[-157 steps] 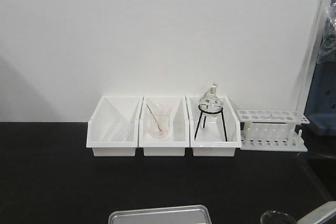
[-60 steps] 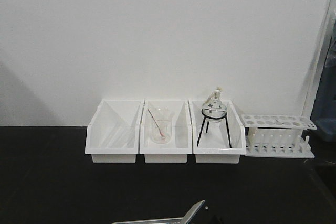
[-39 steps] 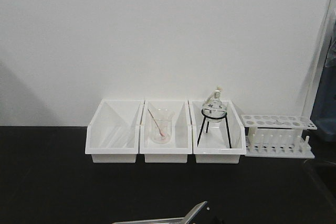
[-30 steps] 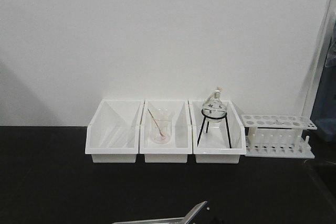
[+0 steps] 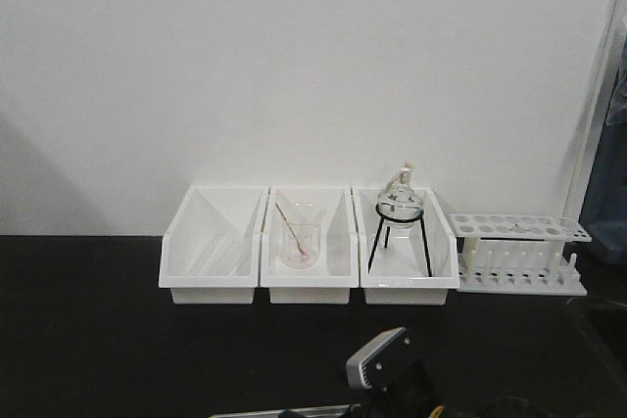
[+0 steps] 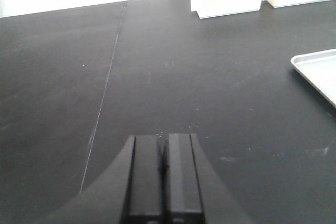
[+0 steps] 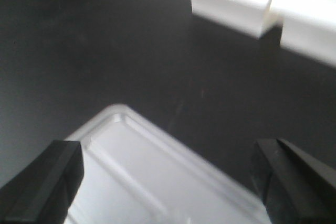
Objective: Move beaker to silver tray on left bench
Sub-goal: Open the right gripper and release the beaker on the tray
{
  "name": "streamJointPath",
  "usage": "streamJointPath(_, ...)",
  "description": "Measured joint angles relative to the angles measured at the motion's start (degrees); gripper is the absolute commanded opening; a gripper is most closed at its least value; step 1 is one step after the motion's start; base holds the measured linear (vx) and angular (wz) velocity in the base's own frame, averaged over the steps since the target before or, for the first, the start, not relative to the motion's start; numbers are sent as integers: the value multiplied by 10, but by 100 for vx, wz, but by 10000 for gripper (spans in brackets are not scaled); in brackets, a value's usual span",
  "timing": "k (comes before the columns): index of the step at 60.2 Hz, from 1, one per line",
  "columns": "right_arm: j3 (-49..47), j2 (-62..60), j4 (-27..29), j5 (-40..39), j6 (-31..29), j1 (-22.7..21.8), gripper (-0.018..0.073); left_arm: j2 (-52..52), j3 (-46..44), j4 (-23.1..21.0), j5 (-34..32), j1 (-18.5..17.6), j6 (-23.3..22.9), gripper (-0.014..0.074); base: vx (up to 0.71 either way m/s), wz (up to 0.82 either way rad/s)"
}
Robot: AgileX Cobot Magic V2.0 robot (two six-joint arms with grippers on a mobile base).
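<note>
The beaker is in the middle bin in the front view. The silver tray lies on the black bench right under my right gripper. That gripper is open wide, its two dark fingers standing apart over the tray with nothing between them. A corner of the silver tray also shows at the right of the left wrist view. My left gripper is shut and empty above bare black bench, well left of the tray. In the front view part of the right arm rises at the bottom edge.
Three deep white bins stand in a row at the back wall. The middle one holds a spouted glass beaker with a rod, the right one a round flask on a black tripod. A white test-tube rack stands to their right.
In the front view the thin grey finger at the bottom edge has given way to the right arm's housing, which has come up and a little to the right. The bins and rack have not moved.
</note>
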Motion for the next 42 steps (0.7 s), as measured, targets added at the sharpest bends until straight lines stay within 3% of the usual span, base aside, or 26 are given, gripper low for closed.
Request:
streamJointPath(3,0,-28,1,8,1,0,615,0,0,0,0,0,0,1,0,0)
streamJointPath(9,1,-104,1,54,12,0,449,0,0,0,0,0,0,1,0,0)
streamJointPath(19,1,-241,-20,213,86,0,-5,0,0,0,0,0,0,1,0,0)
streamJointPath(25,1,-333,-39,355,146,0,-17,0,0,0,0,0,0,1,0,0)
streamJointPath(30,3,-397,-47,455,161,0,-15,0,0,0,0,0,0,1,0,0)
streamJointPath(42,4,-489,-47,570,164,0,-14,0,0,0,0,0,0,1,0,0)
